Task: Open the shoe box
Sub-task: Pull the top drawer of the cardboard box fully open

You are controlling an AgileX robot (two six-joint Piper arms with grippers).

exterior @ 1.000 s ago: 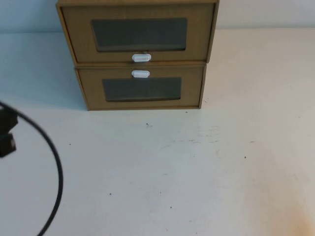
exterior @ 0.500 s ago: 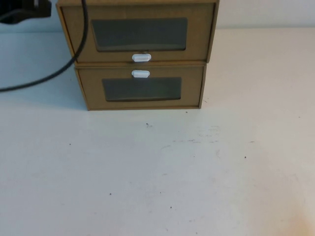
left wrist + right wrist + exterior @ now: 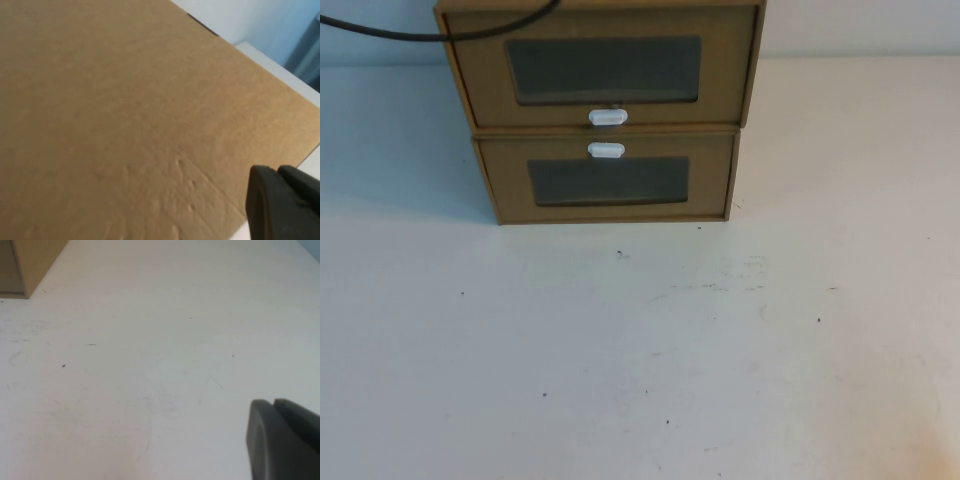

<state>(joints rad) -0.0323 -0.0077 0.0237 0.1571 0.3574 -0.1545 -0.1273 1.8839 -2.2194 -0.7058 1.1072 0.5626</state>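
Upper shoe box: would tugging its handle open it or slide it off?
Looks like thin cardboard, so the upper shoe box is probably light. Merely stacked on the lower shoe box, it might slide when its white handle is tugged. Its dented top may crush under the left gripper above it; the right gripper hangs over the table.

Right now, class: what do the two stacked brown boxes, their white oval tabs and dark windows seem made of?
Stacked brown boxes: matte cardboard, fibrous, dented on top. White oval tabs: probably smooth plastic. Dark windows: perhaps plastic film; unclear. Left pincer hangs over the box top, right pincer over the white table; both shut.
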